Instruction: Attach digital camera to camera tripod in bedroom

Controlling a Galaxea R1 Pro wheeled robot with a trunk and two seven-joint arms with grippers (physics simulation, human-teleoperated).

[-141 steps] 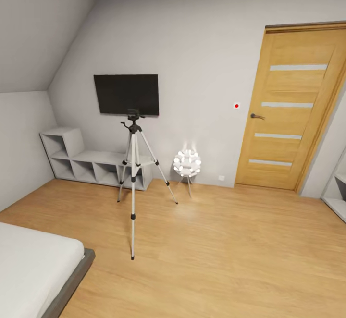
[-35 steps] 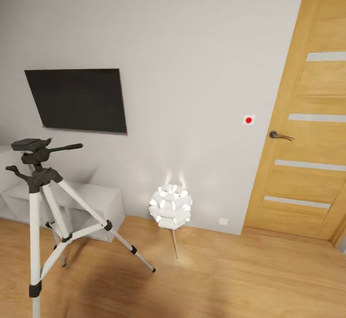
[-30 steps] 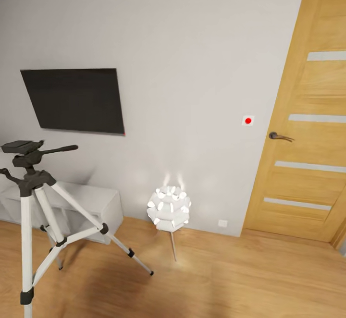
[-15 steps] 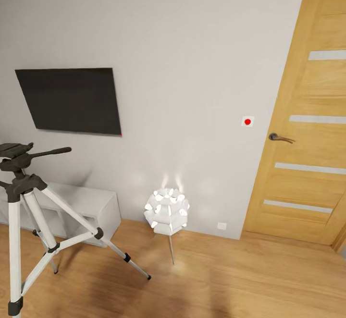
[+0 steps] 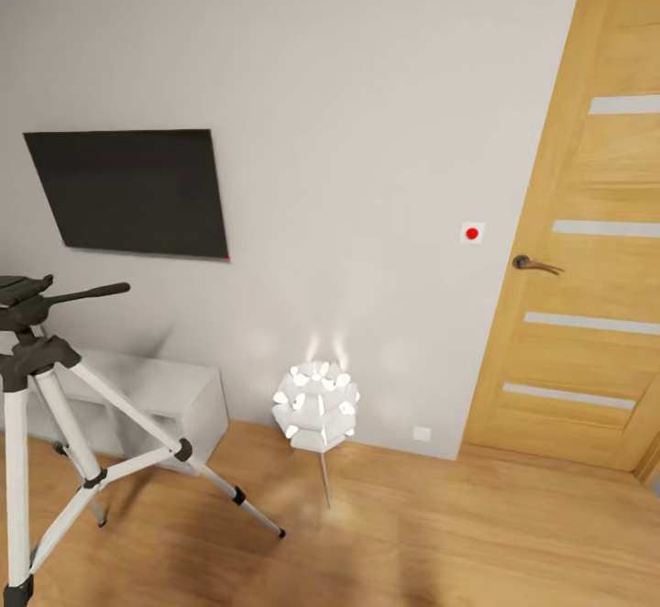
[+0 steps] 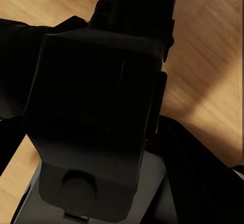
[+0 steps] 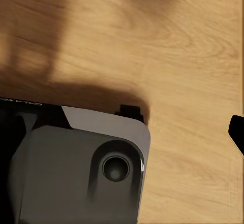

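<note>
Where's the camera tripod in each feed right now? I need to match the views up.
Head view: camera tripod at the left edge, in front of the low white shelf, below the wall TV.
Left wrist view: I make out dark hardware over wooden floor.
Right wrist view: grey robot housing over wooden floor.
Shared landmark: the wooden floor.

Count on inspection: one camera tripod (image 5: pixel 37 387), one wall-mounted television (image 5: pixel 128 193), one lit floor lamp (image 5: pixel 316 401), one low white shelf unit (image 5: pixel 160 401), one wooden door (image 5: pixel 587 240), one red-dotted wall switch (image 5: pixel 472 233), one wall socket (image 5: pixel 422 433).
</note>
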